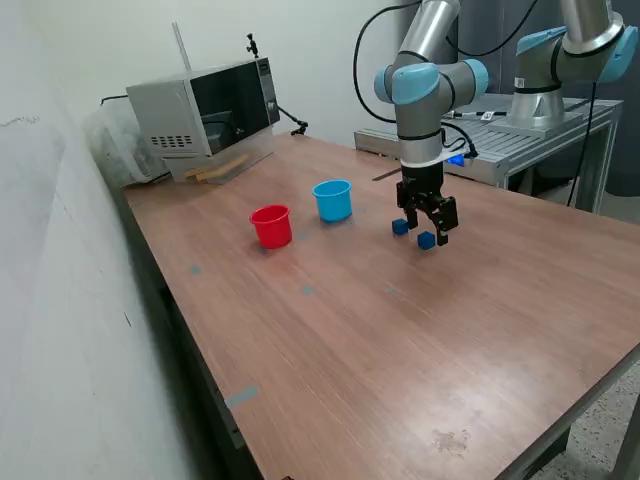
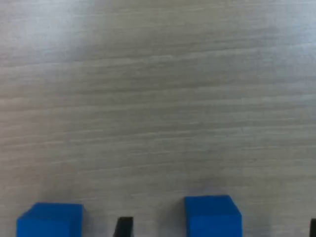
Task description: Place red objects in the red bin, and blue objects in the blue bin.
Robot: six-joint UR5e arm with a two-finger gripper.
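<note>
Two small dark-blue cubes lie close together on the wooden table, one (image 1: 401, 227) nearer the cups and one (image 1: 427, 240) just beyond it. My gripper (image 1: 428, 226) hangs low over them, open. In the wrist view one blue cube (image 2: 212, 215) sits between my dark fingertips (image 2: 123, 226), and the other blue cube (image 2: 49, 220) lies outside them. The light-blue bin (image 1: 332, 200) and the red bin (image 1: 271, 226) stand upright side by side, toward the exterior view's left of the gripper. The red objects are out of view.
A microwave (image 1: 205, 110) stands at the table's back corner by the wall. A second robot arm (image 1: 560, 50) is mounted on a metal bench (image 1: 520, 145) behind the table. Small tape marks (image 1: 240, 396) dot the wooden top.
</note>
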